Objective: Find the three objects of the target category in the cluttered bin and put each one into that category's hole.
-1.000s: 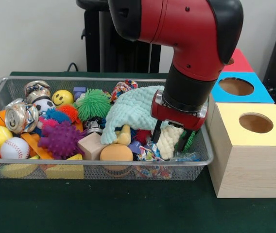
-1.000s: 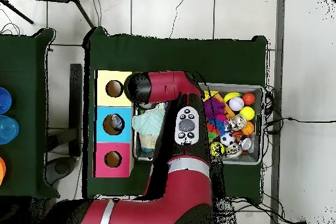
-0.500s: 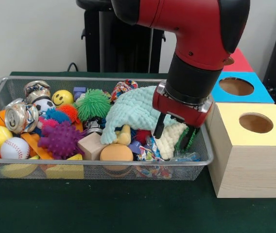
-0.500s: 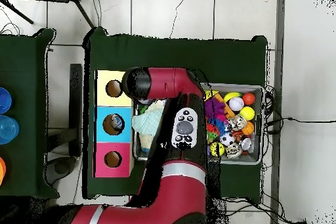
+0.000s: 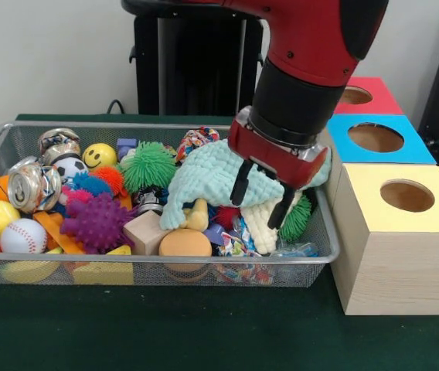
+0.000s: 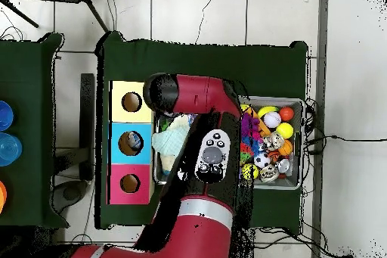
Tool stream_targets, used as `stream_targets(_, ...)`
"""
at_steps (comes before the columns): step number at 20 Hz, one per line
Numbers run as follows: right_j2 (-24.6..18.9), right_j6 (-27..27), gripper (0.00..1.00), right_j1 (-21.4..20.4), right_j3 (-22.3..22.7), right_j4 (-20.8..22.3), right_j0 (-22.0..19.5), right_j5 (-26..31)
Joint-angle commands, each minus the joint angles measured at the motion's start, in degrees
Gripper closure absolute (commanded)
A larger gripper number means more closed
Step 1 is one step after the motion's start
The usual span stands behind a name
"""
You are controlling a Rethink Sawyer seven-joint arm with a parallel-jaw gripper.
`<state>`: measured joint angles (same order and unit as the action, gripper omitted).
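Observation:
The silver wire-mesh bin point(image 5: 165, 261) is full of toys. It also shows in the overhead view point(image 6: 304, 143), partly under my arm. My gripper point(image 5: 262, 198) hangs over the bin's right end, open and empty. Its fingers point(image 5: 239, 184) stand apart in front of a mint green cloth point(image 5: 208, 174) and just above a cream knit cloth point(image 5: 262, 226). A green spiky ball point(image 5: 298, 216) lies beside the right finger. The yellow-topped box point(image 5: 405, 232), the blue-topped box point(image 5: 376, 139) and the red-topped box point(image 5: 368, 97), each with a round hole, stand to the right of the bin.
The bin's left part holds a crushed can point(image 5: 34, 185), a baseball point(image 5: 22, 236), a purple spiky ball point(image 5: 96, 220), a green fuzzy ball point(image 5: 148, 164), a wooden block point(image 5: 146, 232) and an orange ball point(image 5: 185, 243). The black pedestal point(image 5: 192, 69) stands behind the bin.
My gripper has risen out of the bin's right end and shifted left, leaving the cream cloth lying there. The green spiky ball now shows.

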<state>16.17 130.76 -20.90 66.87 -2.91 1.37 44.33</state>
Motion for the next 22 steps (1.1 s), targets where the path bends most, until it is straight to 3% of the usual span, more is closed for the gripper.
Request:
stream_targets(1,6.5,30.4,0.00,2.1,3.9,-7.6,1.1,0.9)
stream_targets(6,12.3,40.1,0.00,4.4,6.1,-10.9,2.6,-1.9)
stream_targets(18,9.9,38.3,0.00,2.2,14.3,-13.2,0.3,-8.2)
stream_targets(22,8.7,34.5,0.00,1.4,17.6,-12.6,-1.1,-11.8)
